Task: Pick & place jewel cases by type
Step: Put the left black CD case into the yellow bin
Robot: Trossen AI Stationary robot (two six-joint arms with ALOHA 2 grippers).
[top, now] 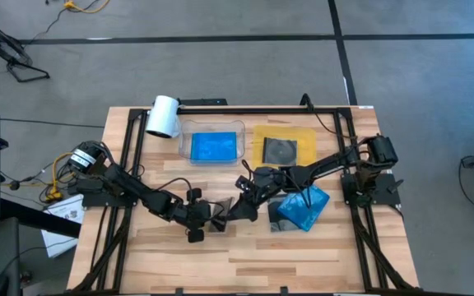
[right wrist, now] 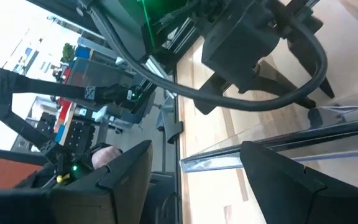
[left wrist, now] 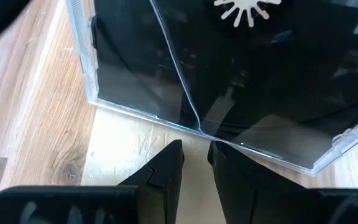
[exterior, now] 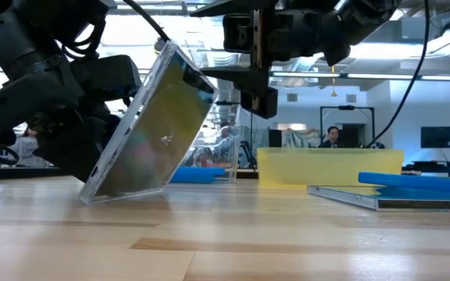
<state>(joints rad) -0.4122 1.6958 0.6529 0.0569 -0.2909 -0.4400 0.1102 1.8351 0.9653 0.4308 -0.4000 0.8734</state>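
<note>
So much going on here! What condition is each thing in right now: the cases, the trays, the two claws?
Grey-clear plastic jewel case: tilted on one edge, pinched by the left gripper.
Right gripper: open, its fingers either side of the tilted case's upper edge.
Clear rectangular plastic tray: holds a blue case.
Flat yellow tray: holds a dark-disc case.
Blue translucent case: lying overlapping a grey-clear case on the table.

An overhead camera looks straight down on the whole wooden table [top: 245, 247]; a table-height camera faces level across it into the room beyond. Each wrist camera peers close past its own fingers. All four views share one tilted clear jewel case [exterior: 151, 129] near the table's middle.
</note>
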